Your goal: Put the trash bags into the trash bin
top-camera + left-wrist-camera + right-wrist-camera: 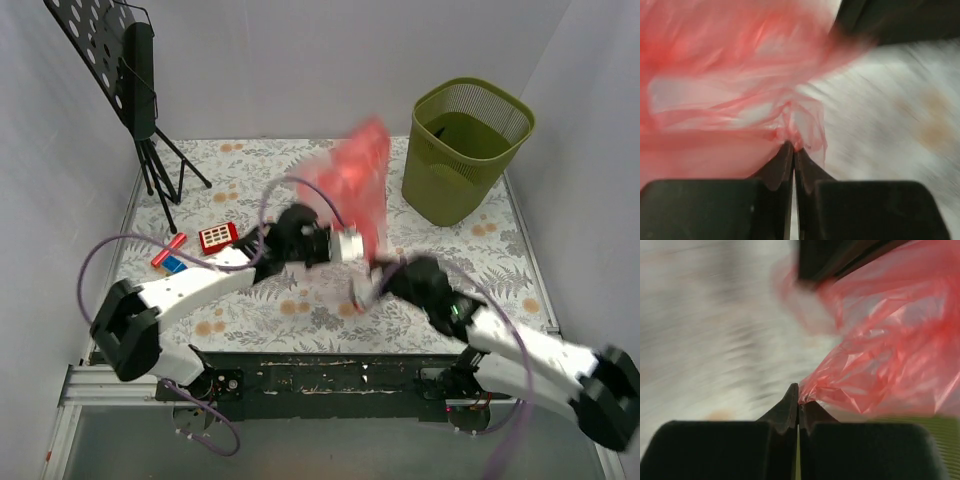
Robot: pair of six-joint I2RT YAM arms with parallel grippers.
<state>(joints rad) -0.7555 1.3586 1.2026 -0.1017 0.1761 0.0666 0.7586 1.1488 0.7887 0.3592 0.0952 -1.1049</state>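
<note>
Thin translucent red plastic trash bag (355, 180), billowing above mid-bench, its film pinched by the tightly closed left fingers (780, 167) and right fingers (785, 410) alike; advise both pinches firm while carrying it over the olive-green mesh trash bin (465, 150), far right on the fern-printed bench (300, 315), amid white walls (300, 60).

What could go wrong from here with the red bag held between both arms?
1. Both jaws pinch thin folds of the trash bag; it could slip or tear.
2. It billows wide, left of the trash bin, so it might drape over the rim instead of dropping in.
</note>
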